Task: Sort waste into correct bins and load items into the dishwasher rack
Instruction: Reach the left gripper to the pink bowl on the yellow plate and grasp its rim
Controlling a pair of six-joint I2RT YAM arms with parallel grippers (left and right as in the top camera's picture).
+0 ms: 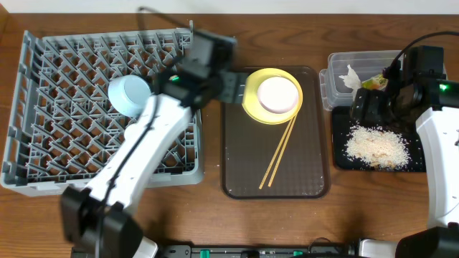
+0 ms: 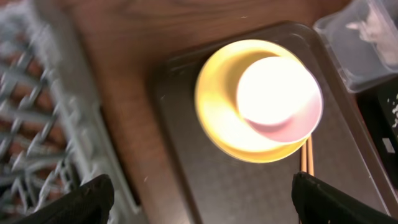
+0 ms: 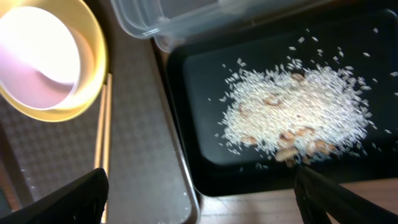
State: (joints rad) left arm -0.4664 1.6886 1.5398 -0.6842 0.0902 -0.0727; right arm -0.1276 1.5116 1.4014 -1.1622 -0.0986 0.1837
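Left claw (image 2: pixel 198 206) gapes wide, empty, near the pinkish-white bowl (image 2: pixel 280 99) on the yellow plate (image 2: pixel 214 106); right claw (image 3: pixel 199 204) spreads wide by rice scraps (image 3: pixel 298 118) in the black tray (image 3: pixel 199 124); blue bowl (image 1: pixel 129 94) lies in the rack (image 1: pixel 64 143).

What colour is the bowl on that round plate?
Pinkish-white bowl on a round yellow plate; the left wrist view shows it best.
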